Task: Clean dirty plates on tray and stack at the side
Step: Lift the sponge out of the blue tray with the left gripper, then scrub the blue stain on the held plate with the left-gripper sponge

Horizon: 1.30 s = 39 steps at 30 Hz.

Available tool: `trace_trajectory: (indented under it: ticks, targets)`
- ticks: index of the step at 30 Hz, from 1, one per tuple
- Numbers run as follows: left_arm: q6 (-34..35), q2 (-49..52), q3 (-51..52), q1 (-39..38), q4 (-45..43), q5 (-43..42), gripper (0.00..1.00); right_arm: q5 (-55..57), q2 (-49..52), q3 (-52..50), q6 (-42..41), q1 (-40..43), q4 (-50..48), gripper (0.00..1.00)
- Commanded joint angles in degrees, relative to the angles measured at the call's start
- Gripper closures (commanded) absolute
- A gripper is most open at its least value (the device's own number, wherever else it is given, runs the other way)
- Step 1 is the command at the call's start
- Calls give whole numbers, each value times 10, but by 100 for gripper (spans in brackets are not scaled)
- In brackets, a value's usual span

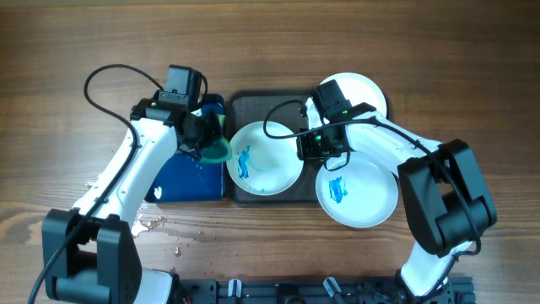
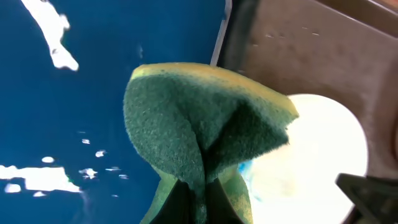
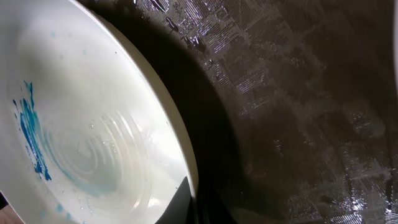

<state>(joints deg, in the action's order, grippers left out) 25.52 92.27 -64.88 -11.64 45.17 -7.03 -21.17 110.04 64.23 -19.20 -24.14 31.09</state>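
A white plate [image 1: 264, 158] with a blue smear lies in the dark grey tray [image 1: 253, 101]. My right gripper [image 1: 308, 145] is shut on its right rim; the right wrist view shows a finger [image 3: 186, 199] over the rim of this plate [image 3: 81, 124], above the wet tray [image 3: 298, 112]. A second smeared plate [image 1: 356, 192] sits at the tray's lower right. A third plate [image 1: 363, 89] lies at the upper right, partly hidden by the right arm. My left gripper [image 1: 205, 143] is shut on a green sponge [image 1: 217, 150], [image 2: 199, 130], just left of the tray plate [image 2: 317, 162].
A smaller deep-blue tray [image 1: 190, 177], [image 2: 74, 93] lies left of the grey tray, wet with droplets. Water drops [image 1: 156, 224] spot the wooden table near its lower left. Black cables loop above both arms.
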Motion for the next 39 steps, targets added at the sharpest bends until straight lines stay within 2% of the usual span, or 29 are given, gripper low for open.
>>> trace_trajectory:
  ticks: [1,9,12,14,20,22,25,28,30,32,33,34,36,39]
  targets:
    - [-17,12,-2,-31,-11,-81,96,21,9,-4,12,-4,10,96]
    - [-7,170,-2,-167,-116,-120,96,21,9,-4,12,-4,11,96]
    - [7,225,-2,-183,-139,-118,96,21,9,-4,12,-4,11,96]
    - [43,245,-2,-173,-126,-64,96,21,9,-4,12,-4,11,96]
    - [140,245,-2,-151,-7,237,96,21,9,-4,11,-4,11,96]
    - [160,245,-2,-151,15,273,96,21,9,-4,10,-4,11,96]
    - [235,245,-2,-151,79,351,96,21,9,-4,10,-4,12,96]
    - [260,245,-2,-151,117,378,96,21,9,-4,10,-4,12,96]
    - [259,245,-2,-151,128,377,96,21,9,-4,10,-4,12,96]
    - [209,245,-2,-155,117,336,96,21,9,-4,10,-4,14,96]
    - [153,245,-2,-162,94,285,96,21,9,-4,10,-4,14,96]
    - [75,245,-2,-179,49,200,96,21,9,-4,10,-4,14,96]
    - [7,245,-2,-212,-22,87,96,21,9,-4,10,-4,16,96]
    - [-17,245,-2,-252,-100,-4,96,21,9,-4,12,-4,19,96]
